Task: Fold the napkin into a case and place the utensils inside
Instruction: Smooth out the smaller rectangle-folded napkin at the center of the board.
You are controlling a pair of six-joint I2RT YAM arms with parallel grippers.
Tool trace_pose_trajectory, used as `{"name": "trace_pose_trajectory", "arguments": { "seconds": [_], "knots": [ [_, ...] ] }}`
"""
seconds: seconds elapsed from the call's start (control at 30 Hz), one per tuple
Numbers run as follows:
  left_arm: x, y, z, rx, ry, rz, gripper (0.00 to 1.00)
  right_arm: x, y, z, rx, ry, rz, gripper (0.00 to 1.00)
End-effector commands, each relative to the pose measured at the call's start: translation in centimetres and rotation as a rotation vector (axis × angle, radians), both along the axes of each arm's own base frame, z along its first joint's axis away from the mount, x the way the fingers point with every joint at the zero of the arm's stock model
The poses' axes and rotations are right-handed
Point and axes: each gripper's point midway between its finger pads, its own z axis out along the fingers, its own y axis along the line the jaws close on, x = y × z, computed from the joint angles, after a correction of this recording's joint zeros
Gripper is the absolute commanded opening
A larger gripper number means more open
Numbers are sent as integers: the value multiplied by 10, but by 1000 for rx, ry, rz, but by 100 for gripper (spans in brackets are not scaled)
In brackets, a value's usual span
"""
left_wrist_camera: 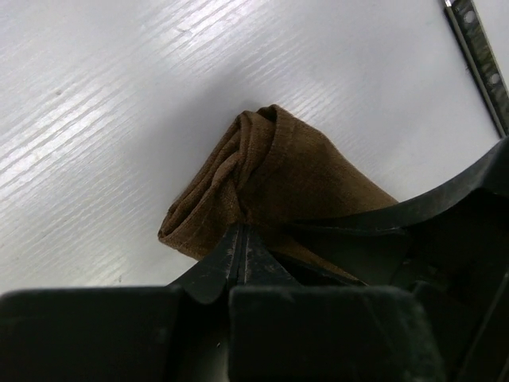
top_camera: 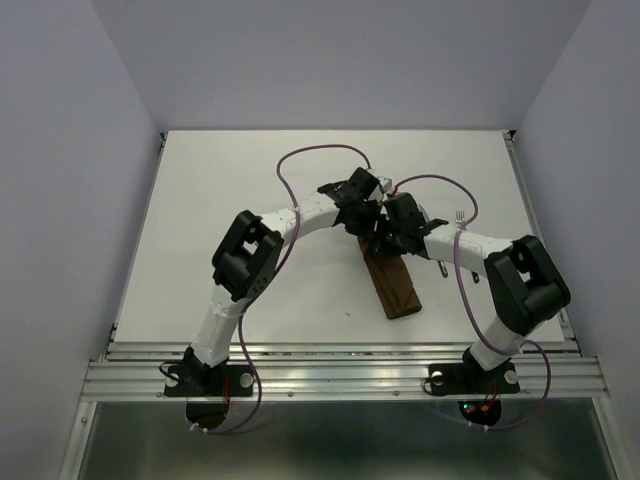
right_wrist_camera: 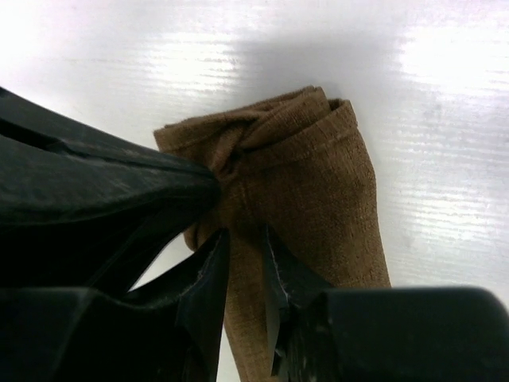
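Note:
The dark brown napkin (top_camera: 392, 283) lies folded into a narrow case slanting toward the table's near right. Its far end (left_wrist_camera: 262, 171) is bunched and lifted. My left gripper (left_wrist_camera: 241, 228) is shut on that bunched end, pinching a fold (right_wrist_camera: 238, 155). My right gripper (right_wrist_camera: 246, 239) is right beside it, open, its jaws a little apart with the cloth showing between them. In the top view both grippers (top_camera: 372, 225) (top_camera: 388, 240) meet over the case's far end. The tines of a silver fork (top_camera: 459, 216) show behind my right arm. The handles of the utensils stick out on the near side of that arm.
A metal rail (left_wrist_camera: 479, 57) runs along the table's right edge. White walls close in the table on three sides. Purple cables loop over both arms (top_camera: 300, 160).

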Motion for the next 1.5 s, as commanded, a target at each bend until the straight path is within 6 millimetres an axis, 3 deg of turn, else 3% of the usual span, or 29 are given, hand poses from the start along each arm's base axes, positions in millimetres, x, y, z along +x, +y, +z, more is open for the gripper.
{"name": "trace_pose_trajectory", "arguments": {
  "seconds": [0.0,0.3,0.67,1.0,1.47],
  "knots": [
    [-1,-5,15,-43,-6,-16,0,1,-5,-13,-107,-24,-3,29],
    [-4,-6,13,-46,1,-23,0,0,-12,-25,-169,-29,-36,25],
    [-8,-5,10,-58,23,-34,0,0,-11,-18,-134,-48,-71,1],
    [-10,-3,9,-65,30,-40,0,4,12,19,45,-138,-57,1],
    [-13,-3,15,-80,34,-46,0,2,28,19,115,-107,-30,1]
  ]
}}
